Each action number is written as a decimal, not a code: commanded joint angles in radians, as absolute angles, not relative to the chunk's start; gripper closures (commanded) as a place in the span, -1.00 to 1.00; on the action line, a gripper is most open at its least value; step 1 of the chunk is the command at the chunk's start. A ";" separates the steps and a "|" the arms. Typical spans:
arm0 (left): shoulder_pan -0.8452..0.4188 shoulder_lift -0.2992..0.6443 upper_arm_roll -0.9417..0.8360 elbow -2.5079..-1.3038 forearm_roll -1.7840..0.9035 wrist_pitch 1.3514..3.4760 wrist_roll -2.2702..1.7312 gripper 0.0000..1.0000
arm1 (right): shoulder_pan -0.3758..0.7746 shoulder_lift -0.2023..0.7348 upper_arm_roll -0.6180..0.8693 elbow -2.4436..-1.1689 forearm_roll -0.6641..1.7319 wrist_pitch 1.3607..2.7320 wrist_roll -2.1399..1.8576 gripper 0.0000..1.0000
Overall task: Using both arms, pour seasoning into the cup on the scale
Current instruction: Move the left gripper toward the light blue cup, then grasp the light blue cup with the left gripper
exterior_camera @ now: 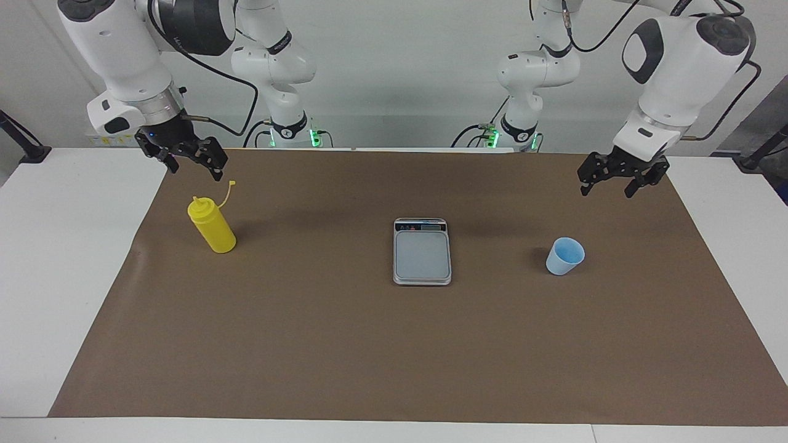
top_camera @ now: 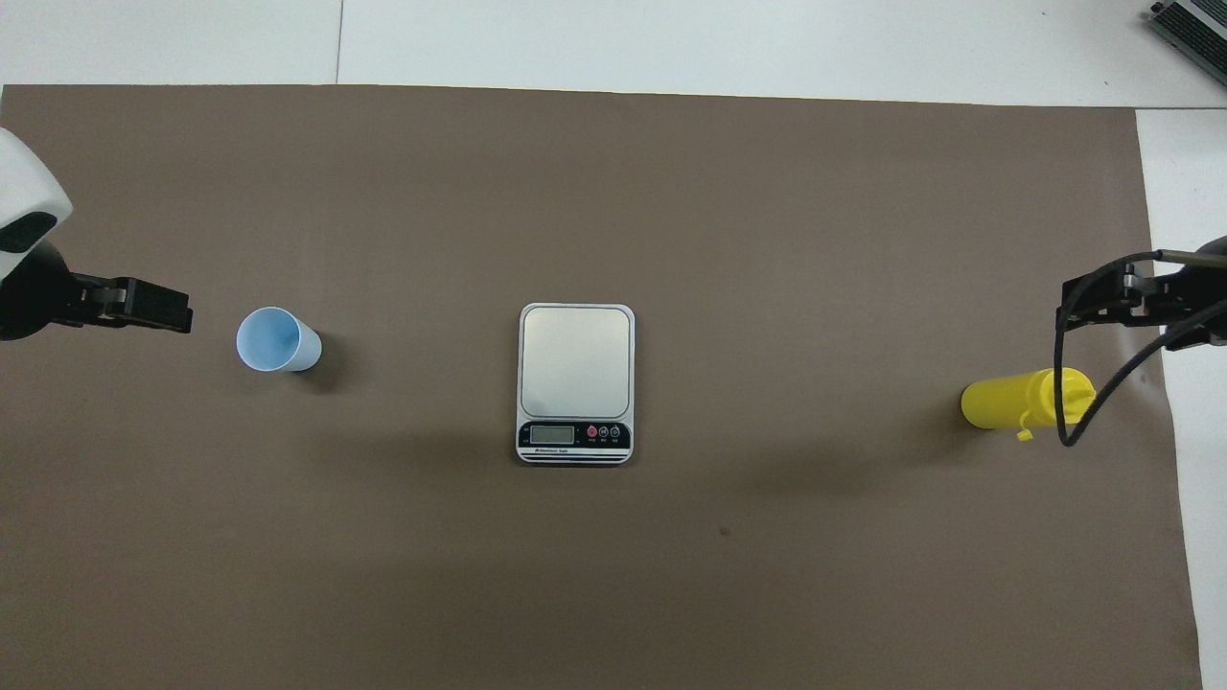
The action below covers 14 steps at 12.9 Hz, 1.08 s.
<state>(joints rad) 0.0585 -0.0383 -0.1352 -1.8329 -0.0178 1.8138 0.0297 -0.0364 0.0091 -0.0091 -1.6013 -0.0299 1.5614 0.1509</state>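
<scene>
The yellow seasoning bottle stands upright on the mat toward the right arm's end, its tethered cap hanging open. The light blue cup stands upright and looks empty toward the left arm's end. The silver scale lies at the middle between them, plate bare, display strip on the edge nearer the robots. My right gripper hangs open over the mat beside the bottle's top, not touching it. My left gripper hangs open over the mat beside the cup, holding nothing.
A brown mat covers most of the white table. A grey device shows at the table's corner farthest from the robots, toward the right arm's end.
</scene>
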 commanded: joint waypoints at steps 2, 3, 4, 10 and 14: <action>0.061 -0.029 -0.135 -2.006 -0.002 2.027 -0.034 -1.00 | -0.052 -0.012 -0.002 -1.624 -0.015 1.560 0.141 -1.00; 0.061 -0.026 -0.135 -2.049 -0.002 2.086 -0.044 -1.00 | -0.052 -0.012 0.000 -1.624 -0.015 1.560 0.141 -1.00; 0.063 -0.006 -0.133 -2.080 -0.002 2.136 -0.046 -1.00 | -0.052 -0.012 0.000 -1.624 -0.015 1.560 0.141 -1.00; 0.126 0.057 -0.135 -2.174 -0.002 2.361 -0.067 -1.00 | -0.052 -0.012 0.000 -1.624 -0.015 1.560 0.141 -1.00; 0.115 0.090 -0.135 -2.215 -0.002 2.421 -0.104 -1.00 | -0.052 -0.012 -0.002 -1.624 -0.015 1.560 0.141 -1.00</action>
